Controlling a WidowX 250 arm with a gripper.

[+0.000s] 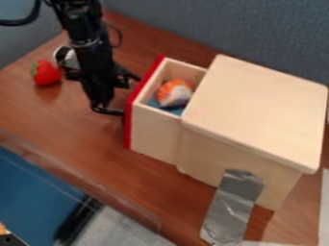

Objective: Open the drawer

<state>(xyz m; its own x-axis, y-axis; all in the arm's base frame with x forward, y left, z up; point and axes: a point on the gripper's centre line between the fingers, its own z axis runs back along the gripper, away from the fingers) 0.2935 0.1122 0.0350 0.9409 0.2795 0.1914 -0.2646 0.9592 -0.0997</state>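
The black gripper is at the upper left, just left of the drawer's red front. Its two fingers are nearly closed, their tips close to that front; whether they touch it I cannot tell. The pale wooden drawer sticks out from the left side of the wooden box, its inside visible from above. An orange and white toy lies in the drawer on something blue. A black handle on the red front is visible at the gripper's fingertips.
A red strawberry-like toy lies left of the arm, with a whitish round object partly behind the arm. Silver tape runs from the box's near side to the brown table. A grey-blue partition stands behind.
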